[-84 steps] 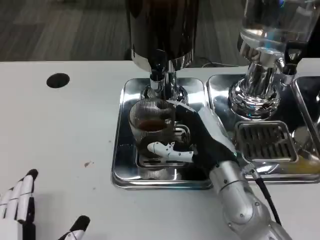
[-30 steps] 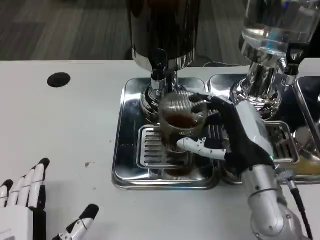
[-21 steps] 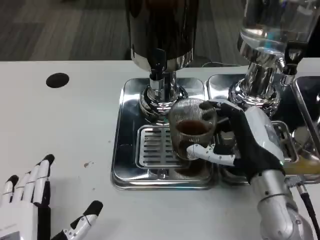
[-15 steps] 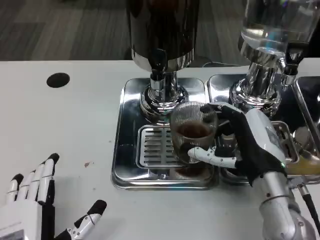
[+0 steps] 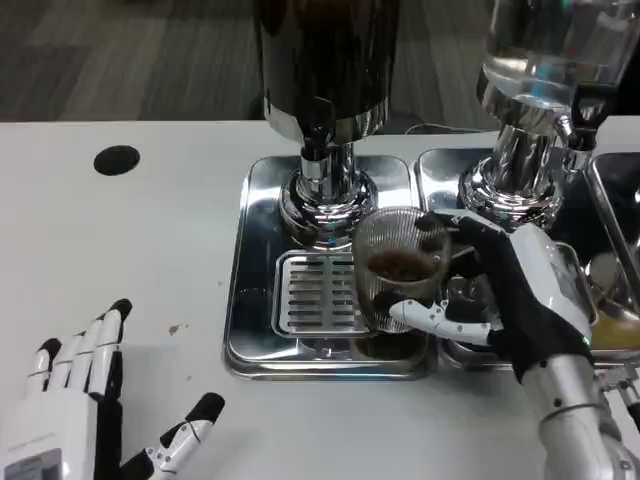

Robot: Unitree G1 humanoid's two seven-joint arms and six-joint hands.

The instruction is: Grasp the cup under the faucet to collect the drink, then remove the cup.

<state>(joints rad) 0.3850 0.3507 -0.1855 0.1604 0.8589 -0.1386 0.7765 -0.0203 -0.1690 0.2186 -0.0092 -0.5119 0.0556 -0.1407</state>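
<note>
The left robot hand [image 5: 75, 420] hovers spread, holding nothing, above the white worktop [image 5: 120, 260]. The right robot hand [image 5: 500, 290] grips the ribbed glass cup [image 5: 400, 265] of dark drink over the drip tray [image 5: 310, 300], right of the faucet [image 5: 318, 130]. No legible writing.

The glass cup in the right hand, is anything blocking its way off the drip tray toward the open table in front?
Nothing visible does. The right hand holds the glass cup over the drip tray near its front right corner, already clear of the faucet. The left hand hovers far off to the left.
</note>
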